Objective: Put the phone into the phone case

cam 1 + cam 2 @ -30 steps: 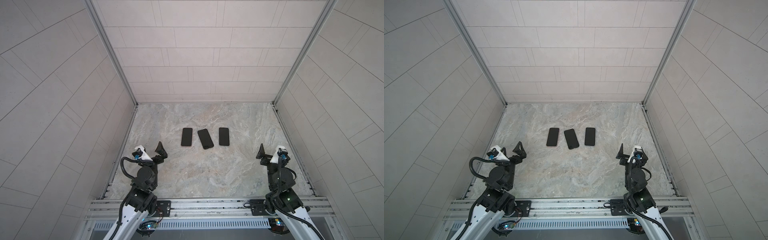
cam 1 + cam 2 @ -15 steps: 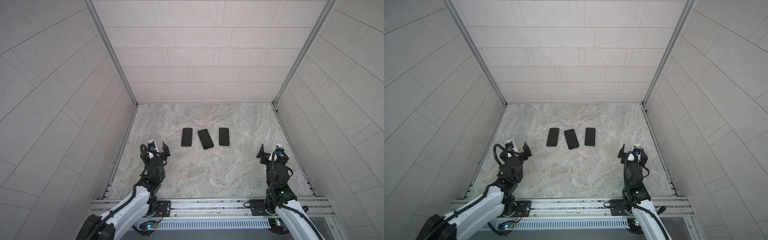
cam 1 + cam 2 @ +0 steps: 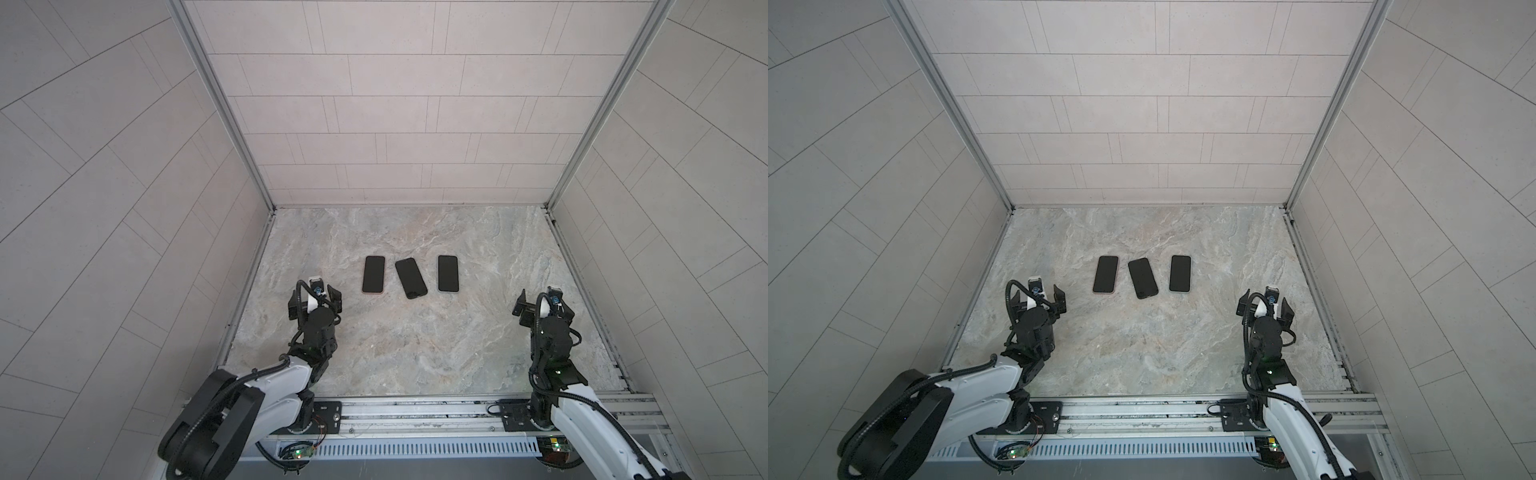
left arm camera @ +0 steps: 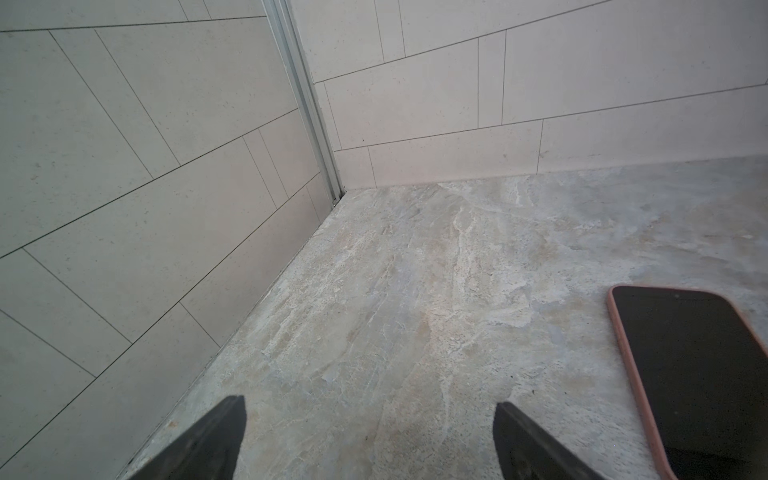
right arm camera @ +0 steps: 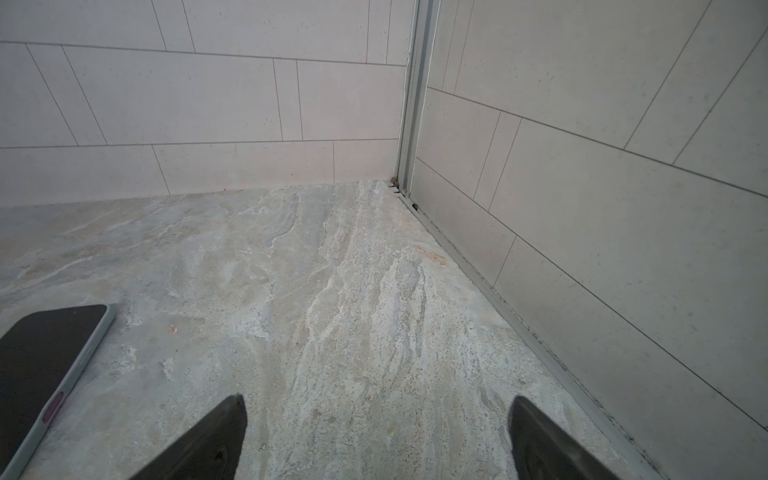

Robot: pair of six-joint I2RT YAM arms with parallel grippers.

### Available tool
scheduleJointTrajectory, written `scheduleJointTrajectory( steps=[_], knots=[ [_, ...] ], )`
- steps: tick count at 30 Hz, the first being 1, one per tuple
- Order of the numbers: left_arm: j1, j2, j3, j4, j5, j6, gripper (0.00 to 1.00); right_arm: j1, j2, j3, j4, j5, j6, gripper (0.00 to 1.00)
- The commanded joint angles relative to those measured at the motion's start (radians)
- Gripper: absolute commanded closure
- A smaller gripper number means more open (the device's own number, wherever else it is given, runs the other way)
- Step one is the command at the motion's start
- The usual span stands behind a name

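Three flat black slabs lie in a row mid-table in both top views. The left slab [image 3: 373, 274] has a pink rim [image 4: 623, 353], the right slab [image 3: 448, 273] a pale grey-green rim [image 5: 89, 353], and both look like cases. The tilted middle slab [image 3: 411, 277] has no rim and looks like the bare phone. I cannot tell whether the cases are empty. My left gripper [image 3: 314, 301] is open with nothing in it, near and left of the pink one. My right gripper [image 3: 543, 309] is open and empty, near and right of the pale one.
Tiled walls close the marble table [image 3: 415, 345] on the left, back and right. A metal rail [image 3: 415, 411] with both arm bases runs along the front edge. The left gripper is close to the left wall, the right gripper close to the right wall.
My left arm has reached forward and its gripper has turned to face the back, ending nearer the pink-rimmed slab. My right gripper has turned slightly. The slabs have not moved.
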Motion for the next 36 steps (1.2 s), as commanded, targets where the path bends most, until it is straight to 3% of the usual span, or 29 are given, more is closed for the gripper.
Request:
scheduleJointTrajectory(
  steps=[1,8,19,21,29,31,33,36],
  knots=[
    [0.016,0.07,0.024,0.121,-0.019,0.048,0.0,-0.002,0.11,0.03,0.106,-0.018,0.006,0.0],
    [0.031,0.286,0.035,0.389,0.015,0.113,0.0,-0.003,0.403,0.101,0.312,-0.058,-0.014,0.02],
    [0.171,0.447,0.103,0.393,0.161,0.006,0.04,-0.011,0.532,0.134,0.412,-0.068,-0.011,0.0],
    [0.178,0.453,0.108,0.392,0.167,0.0,0.0,-0.015,0.565,0.138,0.449,-0.072,-0.01,0.0],
    [0.209,0.517,0.158,0.388,0.184,-0.006,0.0,-0.018,0.914,0.14,0.813,-0.072,-0.056,0.0],
    [0.208,0.517,0.16,0.389,0.184,-0.006,0.0,-0.018,0.898,0.155,0.77,-0.076,-0.056,0.0],
    [0.209,0.517,0.16,0.387,0.18,-0.006,0.0,-0.017,0.829,0.219,0.558,-0.079,-0.033,0.0],
    [0.207,0.517,0.162,0.383,0.179,-0.006,0.0,-0.017,0.906,0.381,0.369,-0.043,-0.058,0.0]
  ],
)
